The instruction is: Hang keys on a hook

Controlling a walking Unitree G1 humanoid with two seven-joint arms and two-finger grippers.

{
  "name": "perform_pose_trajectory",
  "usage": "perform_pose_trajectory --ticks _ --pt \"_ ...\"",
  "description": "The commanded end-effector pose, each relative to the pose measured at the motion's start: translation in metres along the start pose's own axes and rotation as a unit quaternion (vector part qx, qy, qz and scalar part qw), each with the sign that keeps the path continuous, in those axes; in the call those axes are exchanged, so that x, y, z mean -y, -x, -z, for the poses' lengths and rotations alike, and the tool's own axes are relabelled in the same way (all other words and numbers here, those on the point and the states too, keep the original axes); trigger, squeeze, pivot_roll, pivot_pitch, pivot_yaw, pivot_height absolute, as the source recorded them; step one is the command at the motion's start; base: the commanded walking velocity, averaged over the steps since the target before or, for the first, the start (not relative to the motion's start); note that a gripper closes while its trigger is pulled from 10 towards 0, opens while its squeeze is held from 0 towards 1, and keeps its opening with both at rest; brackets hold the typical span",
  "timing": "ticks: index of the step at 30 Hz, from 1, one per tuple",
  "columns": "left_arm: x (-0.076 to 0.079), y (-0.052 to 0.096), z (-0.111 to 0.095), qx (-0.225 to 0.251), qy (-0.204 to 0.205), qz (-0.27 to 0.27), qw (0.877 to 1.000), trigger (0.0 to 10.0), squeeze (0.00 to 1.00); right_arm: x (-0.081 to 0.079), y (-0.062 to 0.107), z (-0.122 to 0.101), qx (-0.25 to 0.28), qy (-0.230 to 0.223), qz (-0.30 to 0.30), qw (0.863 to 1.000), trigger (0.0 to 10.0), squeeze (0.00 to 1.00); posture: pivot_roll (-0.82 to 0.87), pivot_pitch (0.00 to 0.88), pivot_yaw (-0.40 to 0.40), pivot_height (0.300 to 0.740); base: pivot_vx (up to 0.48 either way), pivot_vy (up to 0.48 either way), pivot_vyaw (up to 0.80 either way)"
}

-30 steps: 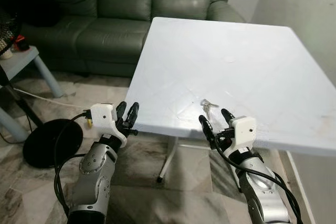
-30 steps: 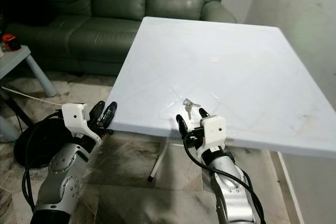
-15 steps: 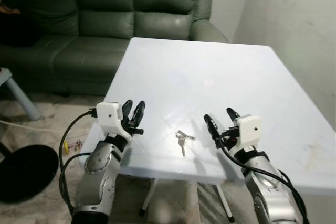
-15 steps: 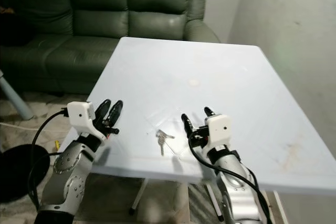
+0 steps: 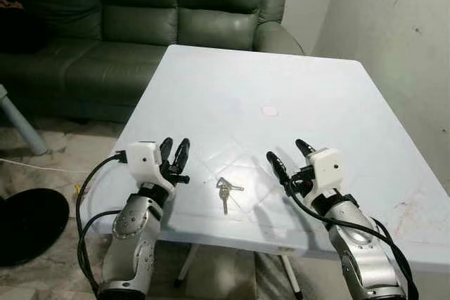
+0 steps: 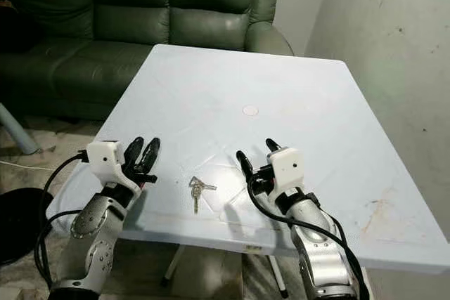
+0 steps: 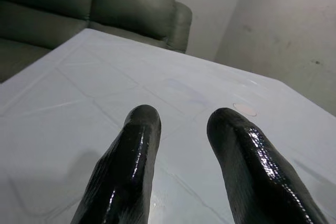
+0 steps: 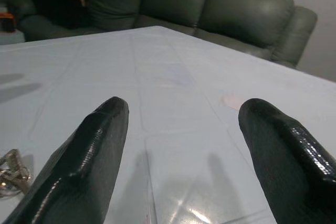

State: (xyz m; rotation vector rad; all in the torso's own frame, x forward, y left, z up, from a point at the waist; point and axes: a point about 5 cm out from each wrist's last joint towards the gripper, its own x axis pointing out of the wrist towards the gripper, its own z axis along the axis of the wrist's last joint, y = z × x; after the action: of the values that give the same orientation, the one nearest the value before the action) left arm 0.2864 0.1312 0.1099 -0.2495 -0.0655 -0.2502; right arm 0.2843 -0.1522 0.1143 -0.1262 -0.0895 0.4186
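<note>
A small bunch of silver keys (image 5: 226, 191) lies flat on the white table (image 5: 253, 82) near its front edge, between my two arms. My right gripper (image 5: 287, 154) is open, held low over the table just right of the keys, and the keys (image 8: 9, 174) peek in at the edge of the right wrist view. Over the table's front left corner my left gripper (image 5: 174, 150) is open with a narrower gap, left of the keys. Neither gripper holds anything.
A dark green leather sofa (image 5: 140, 12) stands behind the table. A pale wall (image 5: 401, 47) runs along the right side. A small round mark (image 5: 269, 111) sits mid-table. A black round base (image 5: 28, 226) and cables lie on the marble floor at left.
The camera has moved in and shifted, so the table sits closer and more centred. Both grippers now hover over the table's front part, flanking the keys; both stay open.
</note>
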Motion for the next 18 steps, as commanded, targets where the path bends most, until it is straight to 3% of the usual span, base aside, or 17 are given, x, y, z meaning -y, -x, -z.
perform_pose_trajectory --ticks 1,12,18 --pt "0.001 0.000 -0.004 0.009 -0.004 0.001 1.000 10.0 0.00 0.006 -0.001 0.000 -0.004 0.004 0.002 1.000 10.0 0.00 0.14 0.000 -0.068 0.740 0.000 0.000 0.00" --pt "0.004 0.002 0.001 0.002 -0.004 0.000 1.000 10.0 0.00 0.000 0.004 0.008 -0.023 0.009 -0.016 1.000 10.0 0.00 0.14 0.000 -0.074 0.740 0.000 0.000 0.00" --pt "0.012 0.016 0.019 -0.033 -0.034 0.017 0.999 10.0 0.00 -0.003 0.008 0.012 -0.044 0.035 -0.047 0.997 10.0 0.00 0.13 0.005 -0.069 0.740 0.000 0.000 0.00"
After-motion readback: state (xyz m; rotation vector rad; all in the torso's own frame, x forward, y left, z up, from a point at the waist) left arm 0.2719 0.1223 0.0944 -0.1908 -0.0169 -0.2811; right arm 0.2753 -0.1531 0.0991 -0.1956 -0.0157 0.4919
